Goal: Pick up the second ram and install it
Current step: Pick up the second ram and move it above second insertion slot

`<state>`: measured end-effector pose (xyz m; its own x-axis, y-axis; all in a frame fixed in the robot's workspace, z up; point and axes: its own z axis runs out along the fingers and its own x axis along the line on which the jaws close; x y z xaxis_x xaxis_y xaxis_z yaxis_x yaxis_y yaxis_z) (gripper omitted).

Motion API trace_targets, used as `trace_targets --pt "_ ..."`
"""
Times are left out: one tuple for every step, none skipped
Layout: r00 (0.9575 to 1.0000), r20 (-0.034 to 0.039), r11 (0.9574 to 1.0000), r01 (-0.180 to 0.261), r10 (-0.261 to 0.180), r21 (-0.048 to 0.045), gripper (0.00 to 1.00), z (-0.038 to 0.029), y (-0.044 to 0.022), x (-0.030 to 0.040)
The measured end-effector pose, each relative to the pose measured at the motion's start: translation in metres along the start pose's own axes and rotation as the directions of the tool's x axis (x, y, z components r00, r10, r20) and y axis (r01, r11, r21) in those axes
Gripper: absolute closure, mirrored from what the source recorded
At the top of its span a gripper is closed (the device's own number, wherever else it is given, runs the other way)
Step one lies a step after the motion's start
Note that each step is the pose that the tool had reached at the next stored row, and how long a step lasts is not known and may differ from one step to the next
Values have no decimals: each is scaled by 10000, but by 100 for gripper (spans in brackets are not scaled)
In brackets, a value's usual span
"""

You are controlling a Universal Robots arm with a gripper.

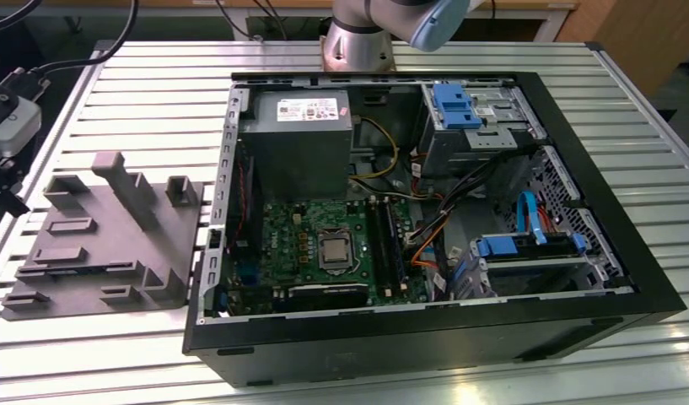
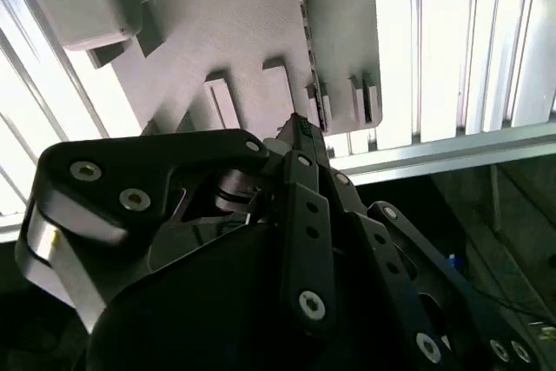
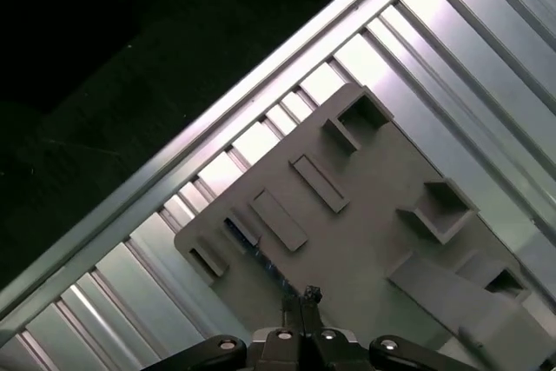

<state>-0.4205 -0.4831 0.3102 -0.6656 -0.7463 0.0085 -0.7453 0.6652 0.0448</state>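
Gripper (image 3: 305,294) hangs over the grey fixture (image 3: 347,215) in both wrist views, jaws drawn together with barely a slit between the tips (can't tell whether anything is pinched there). By size: slatted table (image 1: 142,76) under the fixture, open PC case (image 1: 434,337) just beside the fixture on the exterior view's right, arm base (image 1: 356,42) beyond that case. The second ram (image 3: 241,235) looks to be the thin blue-edged strip standing on edge in a slot near the fixture's rim, its line running toward the gripper tips.
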Motion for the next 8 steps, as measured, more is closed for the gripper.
trace_targets --pt "9999 -7 9999 157 -157 2 89 0 0 0" --pt "9996 -13 9996 290 -290 2 89 0 0 0" --pt "9990 -20 9990 443 -443 3 89 0 0 0" --pt "9983 -26 9983 585 -585 4 89 0 0 0" --pt "9974 -33 9974 723 -723 5 89 0 0 0" --pt "9963 -38 9963 857 -857 6 89 0 0 0" --pt "9949 -44 9949 1007 -1007 6 89 0 0 0" --pt "9935 -51 9935 1140 -1140 7 89 0 0 0"
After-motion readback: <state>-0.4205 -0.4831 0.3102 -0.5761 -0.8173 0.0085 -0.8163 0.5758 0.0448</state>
